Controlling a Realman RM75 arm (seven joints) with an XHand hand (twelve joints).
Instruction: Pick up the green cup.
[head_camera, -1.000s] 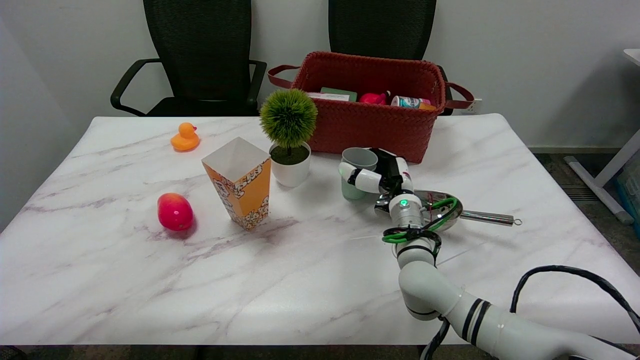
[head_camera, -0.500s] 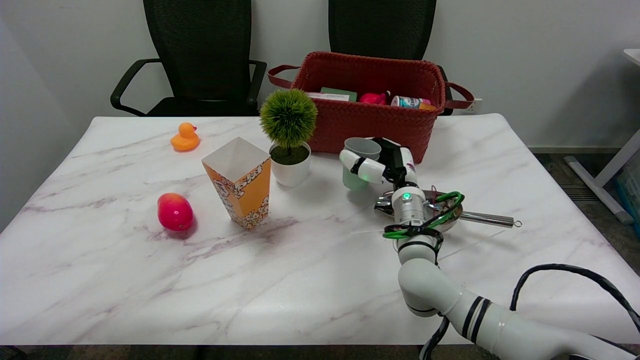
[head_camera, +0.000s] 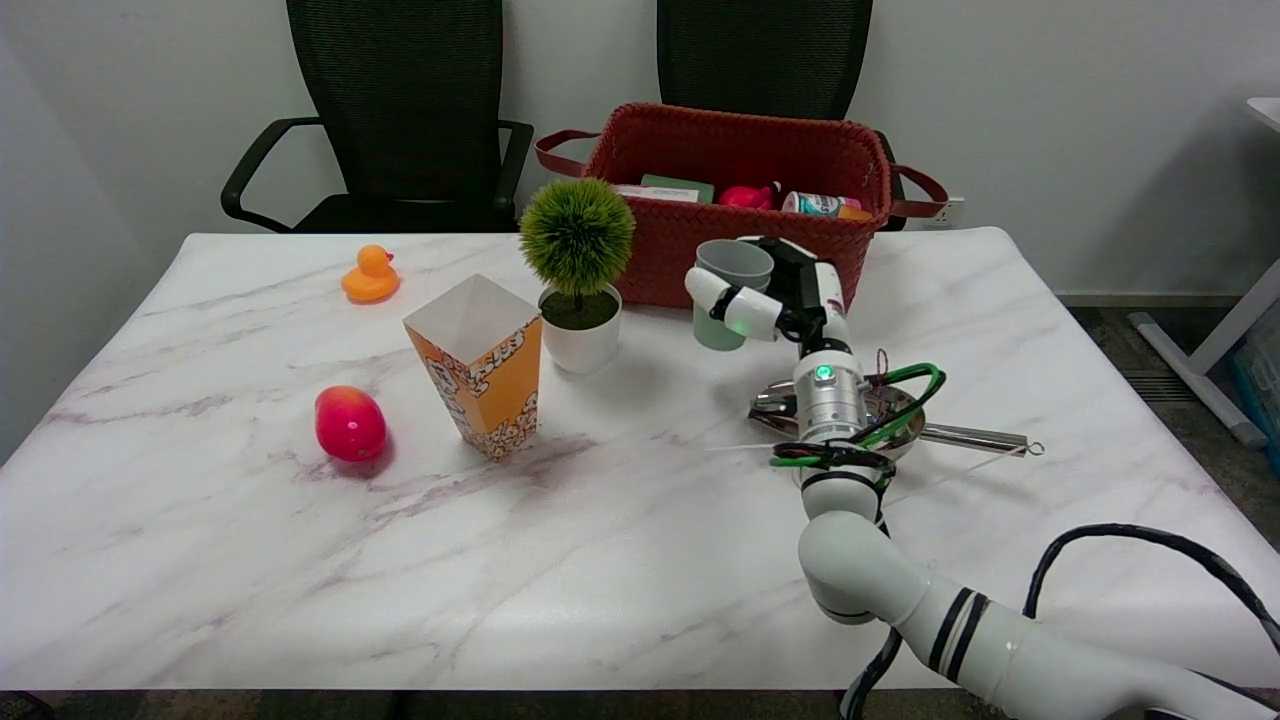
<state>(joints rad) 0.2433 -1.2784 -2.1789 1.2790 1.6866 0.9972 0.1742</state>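
Up off the white marble-patterned table (head_camera: 300, 520), the pale green plastic cup (head_camera: 728, 290) sits upright in the grip of the right black-and-white hand (head_camera: 775, 300), whose fingers wrap its side from the right. Cup and hand hang just in front of the red woven basket (head_camera: 740, 200), above the metal ladle (head_camera: 900, 425) and right of the small potted green ball plant (head_camera: 578, 270).
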